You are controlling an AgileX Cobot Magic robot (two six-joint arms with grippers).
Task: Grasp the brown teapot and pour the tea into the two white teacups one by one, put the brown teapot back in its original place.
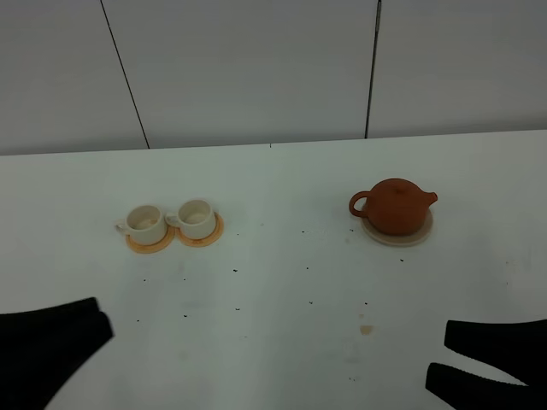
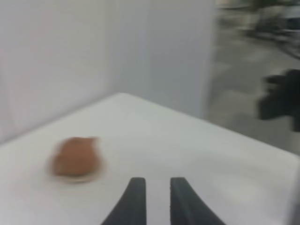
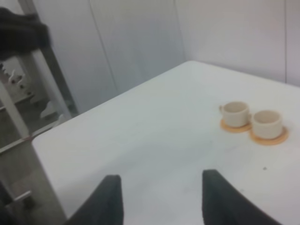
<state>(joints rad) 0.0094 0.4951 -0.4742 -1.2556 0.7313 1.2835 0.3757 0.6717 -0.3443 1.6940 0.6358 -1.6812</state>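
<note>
We take this for a robot lab or test room, not a home. The table (image 1: 282, 171) is a plain white worktop, marked with small dark specks (image 1: 235, 271) and a brownish stain (image 1: 366, 330). Behind it stand bare white wall panels (image 1: 256, 68) joined at thin dark seams (image 1: 126, 73), like a partition set round a bench. Past the table's edge, the right wrist view shows us a metal frame (image 3: 14, 114) on a grey floor (image 3: 21, 171). The left wrist view shows a blurred open room with dark shapes (image 2: 281, 98) we cannot make out. The black left gripper (image 2: 158, 183) and right gripper (image 3: 160, 177) hang well above the table's near edge.
</note>
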